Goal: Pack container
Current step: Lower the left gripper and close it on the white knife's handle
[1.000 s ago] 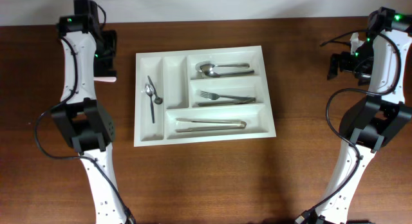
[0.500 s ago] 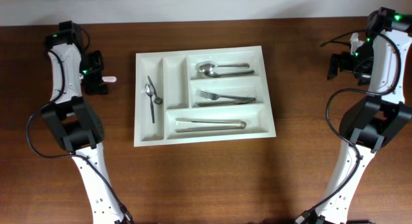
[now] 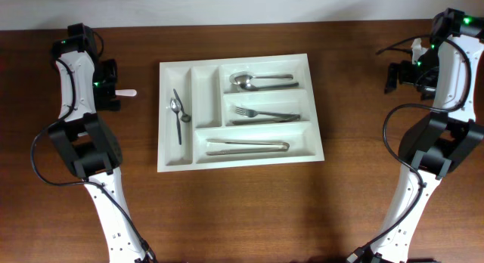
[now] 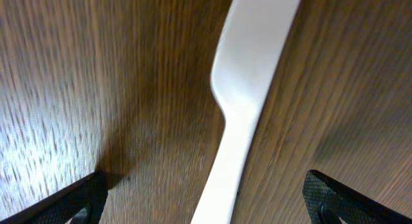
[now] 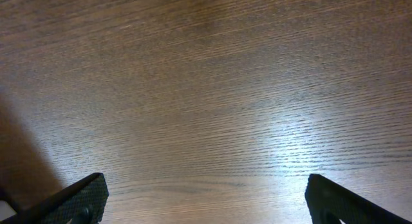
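The container (image 3: 206,97), a large white cutlery tray, lies mid-table. It holds two small spoons (image 3: 179,116) in its leftmost narrow compartment, spoons (image 3: 257,81) in the top long one, forks (image 3: 265,112) in the middle one and tongs (image 3: 248,146) in the bottom one. My left gripper (image 3: 110,94) is left of the tray, low over a white plastic utensil (image 3: 128,92). In the left wrist view the utensil (image 4: 248,89) lies flat on the wood between the open fingers (image 4: 206,201), untouched. My right gripper (image 3: 395,75) is open and empty at the far right, over bare wood (image 5: 206,198).
The dark wooden table (image 3: 242,210) carries nothing but the tray and the white utensil. The arm bases stand at the left (image 3: 87,146) and the right (image 3: 439,146). The table's far edge runs along the top of the overhead view.
My left gripper has swung left and down from the back of the table, and now straddles the white utensil. The right arm and the tray's contents have not moved.
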Motion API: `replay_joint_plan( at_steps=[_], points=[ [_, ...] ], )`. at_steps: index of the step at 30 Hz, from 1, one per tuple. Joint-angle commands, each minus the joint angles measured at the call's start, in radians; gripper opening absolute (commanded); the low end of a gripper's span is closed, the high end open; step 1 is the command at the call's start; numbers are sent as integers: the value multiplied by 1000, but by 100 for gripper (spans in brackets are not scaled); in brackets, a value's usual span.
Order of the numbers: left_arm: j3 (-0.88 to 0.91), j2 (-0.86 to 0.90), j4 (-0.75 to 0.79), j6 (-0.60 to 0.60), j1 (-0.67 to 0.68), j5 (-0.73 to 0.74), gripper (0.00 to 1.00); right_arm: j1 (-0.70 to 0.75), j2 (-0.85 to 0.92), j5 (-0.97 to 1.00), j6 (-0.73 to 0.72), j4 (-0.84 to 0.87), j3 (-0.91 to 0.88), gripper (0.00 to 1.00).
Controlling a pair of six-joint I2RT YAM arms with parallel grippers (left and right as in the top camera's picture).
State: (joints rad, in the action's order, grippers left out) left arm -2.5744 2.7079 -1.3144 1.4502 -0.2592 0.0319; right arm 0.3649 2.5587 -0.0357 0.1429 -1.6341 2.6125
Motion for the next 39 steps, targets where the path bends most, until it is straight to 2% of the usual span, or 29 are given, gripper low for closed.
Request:
replay_joint_plan(
  at_steps=[1, 6, 39],
  points=[
    [-3, -8, 14, -74, -4, -84, 99, 2, -18, -2, 10, 0, 17, 99],
    [-3, -8, 11, -120, -4, -120, 99, 2, -18, -2, 10, 1, 17, 99],
    [-3, -8, -101, -86, 4, -184, 99, 2, -18, -2, 10, 0, 17, 99]
  ],
)
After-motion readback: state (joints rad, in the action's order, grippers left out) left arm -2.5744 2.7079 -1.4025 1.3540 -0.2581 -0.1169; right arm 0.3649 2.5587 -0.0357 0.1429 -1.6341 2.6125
